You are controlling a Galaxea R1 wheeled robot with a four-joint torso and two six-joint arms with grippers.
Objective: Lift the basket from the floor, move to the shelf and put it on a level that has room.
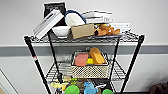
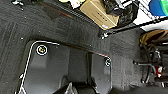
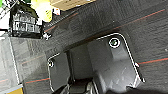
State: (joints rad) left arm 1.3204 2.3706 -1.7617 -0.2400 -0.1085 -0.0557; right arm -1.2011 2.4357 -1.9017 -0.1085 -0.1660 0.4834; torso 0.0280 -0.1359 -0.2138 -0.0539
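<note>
The basket, cream-white woven mesh, rests on the level, the wire grid in the middle of the shelf. It sits toward the right of that tier and holds a pink block, a yellow piece and an orange piece. No gripper touches it. In the left wrist view my left gripper hangs low over the floor, dark grey carpet, above my own base plate. My right gripper hangs likewise over the floor.
The shelf's top tier is crowded with a white bowl, white boxes, a brown box and an orange toy. Green and blue items fill the tier below the basket. A cardboard box lies near the shelf's foot. A white wall stands behind.
</note>
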